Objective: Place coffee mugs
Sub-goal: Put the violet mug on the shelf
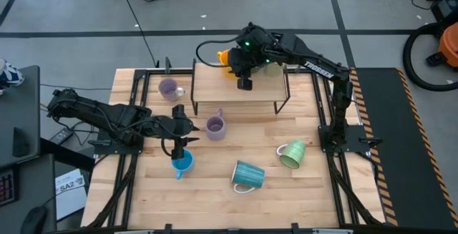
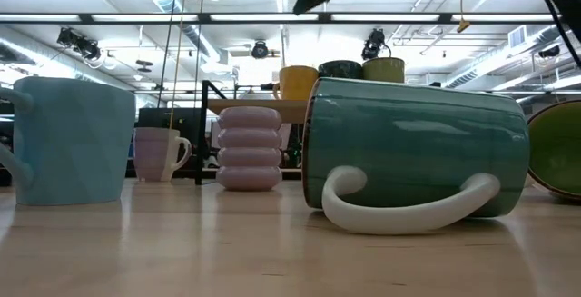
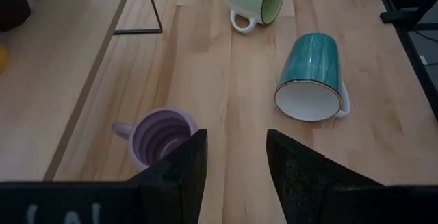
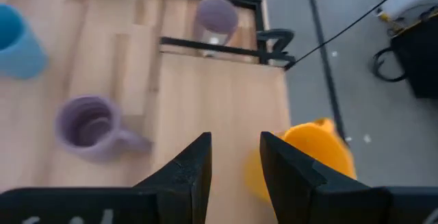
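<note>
Right hand (image 1: 245, 84) over the raised shelf (image 1: 215, 84) beside the orange mug (image 1: 227, 57), parted, empty (likely just released). Left hand (image 1: 178, 142) parted, empty, over the blue mug (image 1: 183, 163).

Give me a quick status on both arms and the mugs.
Left end effector open, empty, above blue mug. Right end effector open, empty, over shelf beside orange mug. Teal mug and green mug on their sides. Nothing blocking.
</note>
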`<state>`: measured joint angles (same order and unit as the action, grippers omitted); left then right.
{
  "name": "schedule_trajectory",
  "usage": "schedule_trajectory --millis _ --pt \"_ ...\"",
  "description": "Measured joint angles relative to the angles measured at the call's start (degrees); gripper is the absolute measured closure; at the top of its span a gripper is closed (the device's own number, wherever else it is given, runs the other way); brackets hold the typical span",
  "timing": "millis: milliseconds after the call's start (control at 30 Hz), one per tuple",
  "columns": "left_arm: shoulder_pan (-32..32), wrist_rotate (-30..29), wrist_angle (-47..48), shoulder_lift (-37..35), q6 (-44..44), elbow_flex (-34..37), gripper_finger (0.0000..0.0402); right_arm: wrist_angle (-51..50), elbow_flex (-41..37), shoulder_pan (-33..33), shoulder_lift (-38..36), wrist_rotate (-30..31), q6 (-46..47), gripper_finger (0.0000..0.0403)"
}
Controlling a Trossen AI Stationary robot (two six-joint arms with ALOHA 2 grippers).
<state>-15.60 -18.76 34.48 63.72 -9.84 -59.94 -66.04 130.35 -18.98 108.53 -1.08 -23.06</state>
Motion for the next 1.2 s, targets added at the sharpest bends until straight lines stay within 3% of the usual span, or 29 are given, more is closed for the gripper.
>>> schedule_trajectory --millis 167,433,900,1200 --pt "2.81 0.09 0.07 0.00 -2.09 0.00 0.0244 -7.71 3.54 3.24 0.00 0.00 2.55 0.0272" --pt "11.40 6.05 3.74 -0.02 -0.77 -0.02 0.0244 -16.75 4.17 9.94 0.00 0.00 5.79 0.0272" --pt "36.50 8.72 14.52 -0.07 8.11 -0.04 0.0244 -15.50 1.46 20.14 0.00 0.02 12.18 0.0272" --pt "52.30 12.13 19.08 -0.07 22.93 -0.04 0.0244 -11.83 -5.57 22.03 0.01 0.02 13.08 0.0272"
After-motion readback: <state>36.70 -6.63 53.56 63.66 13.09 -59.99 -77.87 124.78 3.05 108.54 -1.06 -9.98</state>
